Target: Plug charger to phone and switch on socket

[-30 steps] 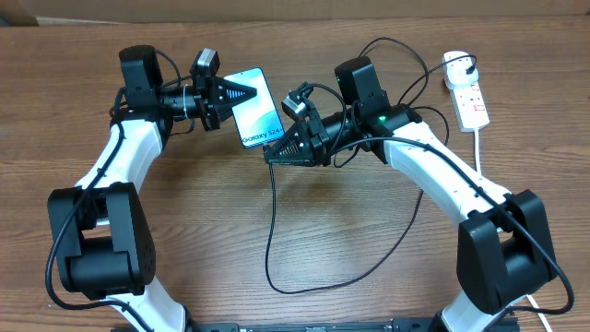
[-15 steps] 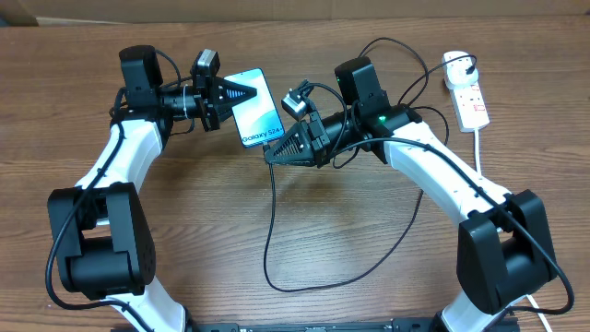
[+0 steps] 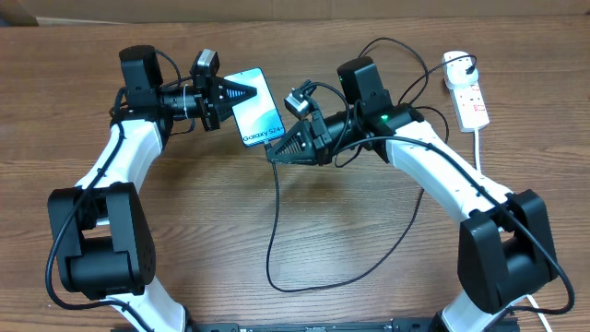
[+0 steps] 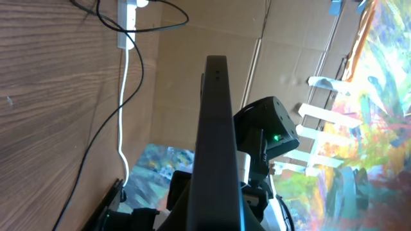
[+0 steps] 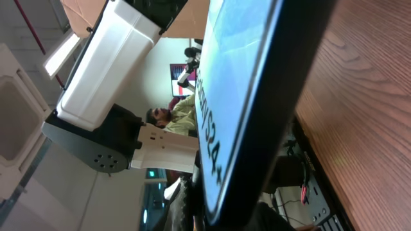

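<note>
My left gripper point(image 3: 251, 93) is shut on the top end of the phone point(image 3: 261, 112) and holds it above the table with the lit blue-white screen facing up. My right gripper point(image 3: 271, 157) sits at the phone's lower edge, shut on the end of the charger point(image 3: 273, 231). The connector tip shows between the fingers and the phone's lower edge. The thin black cable hangs from there, loops near the table front and runs back under the right arm. The left wrist view shows the phone point(image 4: 216, 128) edge-on. In the right wrist view the phone point(image 5: 231, 96) fills the middle of the frame. The socket point(image 3: 470, 97) lies at the far right.
The charger's black plug point(image 3: 458, 63) sits in the socket's rounded far end. A thick white cord point(image 3: 480, 148) trails from the socket toward the front right. The socket point(image 4: 126, 29) also shows at the top left of the left wrist view. A cardboard wall point(image 3: 295, 7) lines the back.
The right gripper has shifted a hair to the right at the phone's lower edge and the hanging cable has swayed slightly. The left arm and phone have stayed put.
</note>
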You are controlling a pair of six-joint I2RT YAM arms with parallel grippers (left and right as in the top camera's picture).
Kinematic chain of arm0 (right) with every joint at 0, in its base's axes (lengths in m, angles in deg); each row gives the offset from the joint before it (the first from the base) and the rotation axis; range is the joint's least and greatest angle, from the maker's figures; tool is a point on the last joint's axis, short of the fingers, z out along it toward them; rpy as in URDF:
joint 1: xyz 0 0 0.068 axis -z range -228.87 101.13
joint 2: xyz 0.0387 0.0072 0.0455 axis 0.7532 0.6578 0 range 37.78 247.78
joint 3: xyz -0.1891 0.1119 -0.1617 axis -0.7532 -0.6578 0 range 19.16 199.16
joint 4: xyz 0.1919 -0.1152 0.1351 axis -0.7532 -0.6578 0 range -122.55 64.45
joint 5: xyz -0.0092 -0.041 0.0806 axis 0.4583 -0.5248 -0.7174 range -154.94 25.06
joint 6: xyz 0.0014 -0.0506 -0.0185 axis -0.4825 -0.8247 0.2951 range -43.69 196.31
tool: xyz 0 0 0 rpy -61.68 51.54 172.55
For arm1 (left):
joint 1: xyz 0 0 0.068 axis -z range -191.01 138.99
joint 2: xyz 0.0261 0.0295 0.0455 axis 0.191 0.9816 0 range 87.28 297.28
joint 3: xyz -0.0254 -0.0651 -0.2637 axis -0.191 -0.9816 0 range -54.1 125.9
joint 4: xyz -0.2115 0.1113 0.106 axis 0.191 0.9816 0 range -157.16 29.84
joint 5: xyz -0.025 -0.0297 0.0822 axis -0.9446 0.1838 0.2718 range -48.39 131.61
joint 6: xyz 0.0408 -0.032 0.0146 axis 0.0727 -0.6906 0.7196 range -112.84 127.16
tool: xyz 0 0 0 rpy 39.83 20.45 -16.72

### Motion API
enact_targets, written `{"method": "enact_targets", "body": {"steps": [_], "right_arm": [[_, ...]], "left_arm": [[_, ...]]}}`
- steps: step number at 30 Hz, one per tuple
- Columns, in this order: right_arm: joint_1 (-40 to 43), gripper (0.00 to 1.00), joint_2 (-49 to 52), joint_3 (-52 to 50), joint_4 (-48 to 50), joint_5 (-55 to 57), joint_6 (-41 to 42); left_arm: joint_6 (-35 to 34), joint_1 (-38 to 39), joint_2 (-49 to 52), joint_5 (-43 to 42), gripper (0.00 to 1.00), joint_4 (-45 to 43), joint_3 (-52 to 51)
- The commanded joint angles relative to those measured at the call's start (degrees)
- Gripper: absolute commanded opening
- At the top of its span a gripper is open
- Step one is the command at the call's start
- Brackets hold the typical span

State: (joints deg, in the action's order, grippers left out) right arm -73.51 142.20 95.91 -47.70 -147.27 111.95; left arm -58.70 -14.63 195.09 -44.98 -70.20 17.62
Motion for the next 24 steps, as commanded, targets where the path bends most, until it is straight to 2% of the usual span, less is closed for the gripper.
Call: {"method": "enact_targets", "body": {"steps": [1, 11, 17, 24], "right_arm": [[1.88, 0.04, 0.22, 0.35, 0.59, 1.66, 0.33], [1.79, 0.04, 0.22, 0.35, 0.07, 1.68, 0.11], [1.79, 0.04, 0.24, 0.35, -4.42, 1.79, -4.48], [1.79, 0.04, 0.24, 0.35, -4.52, 1.86, -4.44]], "left_arm": [[1.38, 1.05, -0.24, -4.11, 0.04, -0.22, 1.14], [1.31, 1.2, -0.24, -4.11, 0.04, -0.2, 1.14], [0.39, 1.18, -0.24, -4.11, 0.04, -0.2, 1.14], [0.24, 1.2, -0.24, -4.11, 0.04, -0.22, 1.14]]}}
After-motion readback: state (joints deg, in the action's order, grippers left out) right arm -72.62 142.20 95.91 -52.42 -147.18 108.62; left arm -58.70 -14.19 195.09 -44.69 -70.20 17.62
